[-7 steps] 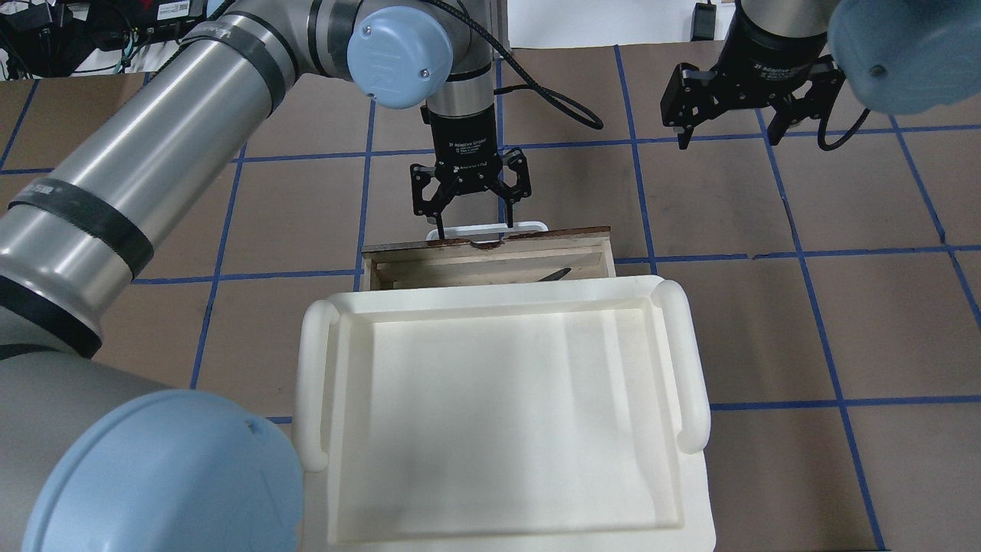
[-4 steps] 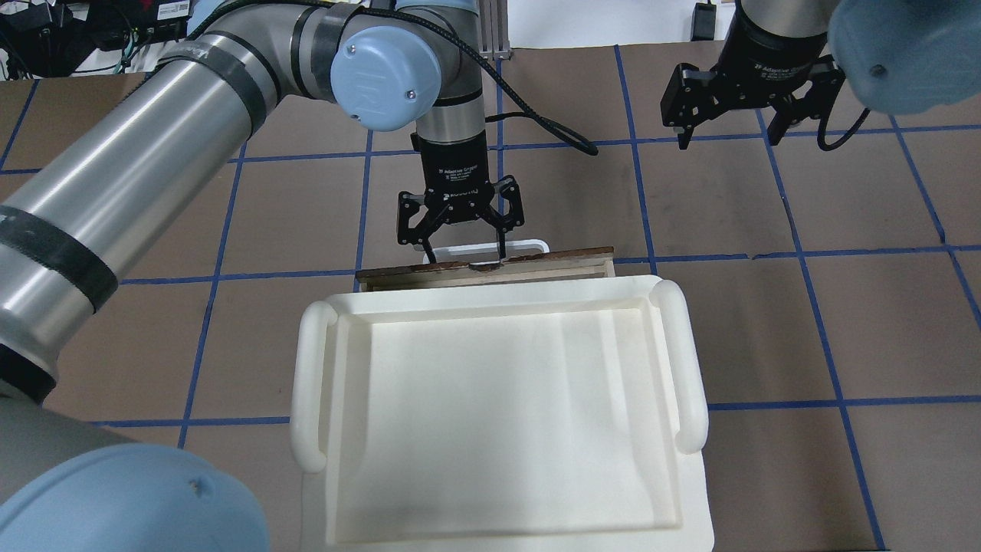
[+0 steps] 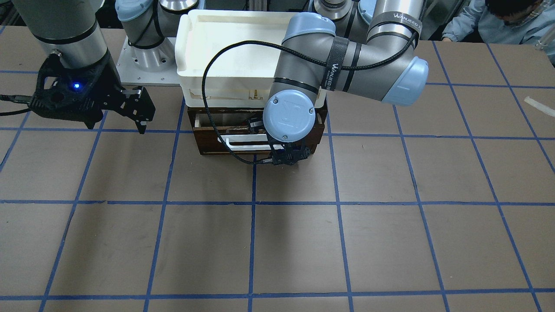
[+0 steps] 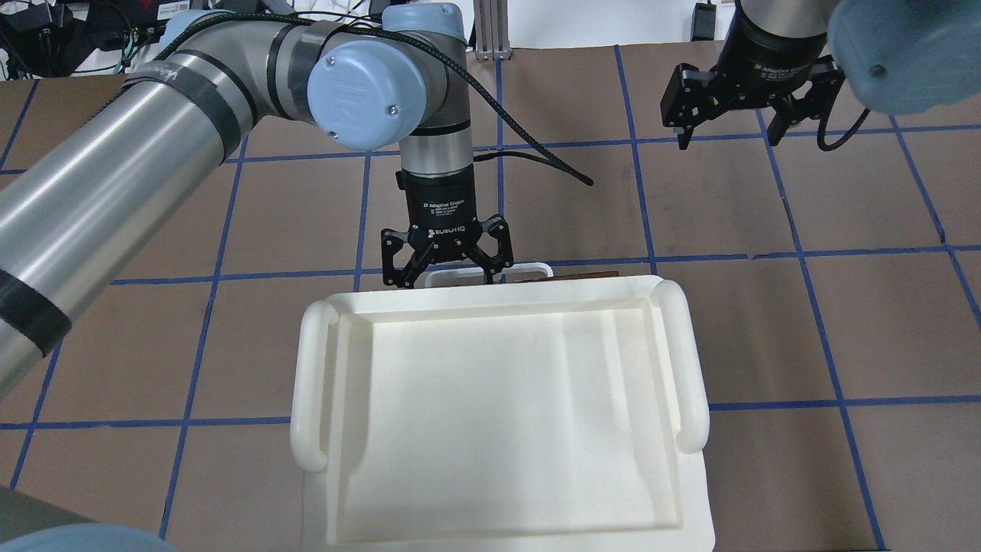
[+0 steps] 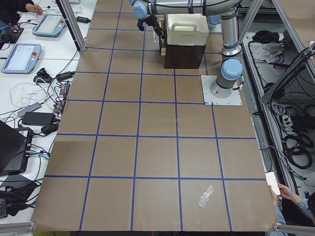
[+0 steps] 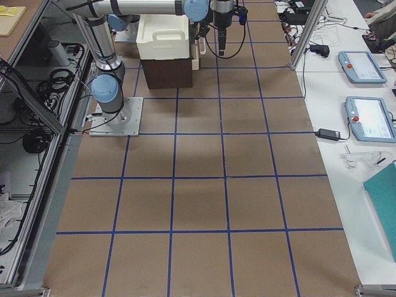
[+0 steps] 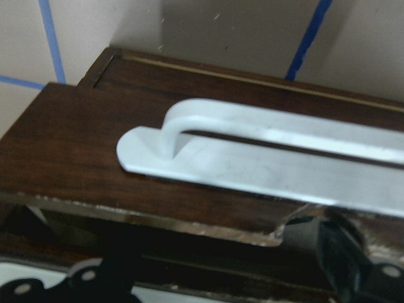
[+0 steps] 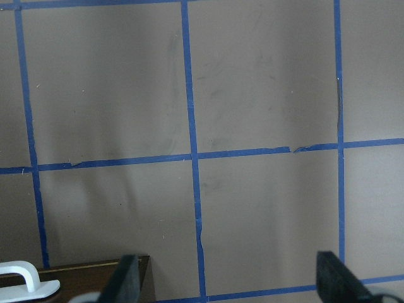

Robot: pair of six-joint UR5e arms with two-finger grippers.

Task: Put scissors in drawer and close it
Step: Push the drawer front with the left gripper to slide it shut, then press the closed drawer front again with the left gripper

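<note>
left gripper (image 4: 448,277) sits splayed open at the top edge of the drawer (image 7: 69,145) front, right gripper (image 4: 728,138) open well away from it; push off-centre and the drawer could skew and jam.

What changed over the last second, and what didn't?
The left hand, open, pushed the drawer in toward the robot: its interior and the scissors tip showed earlier, now only the front edge and handle show past the tray. Nothing grasped or released. The right hand and tray stayed put.
</note>
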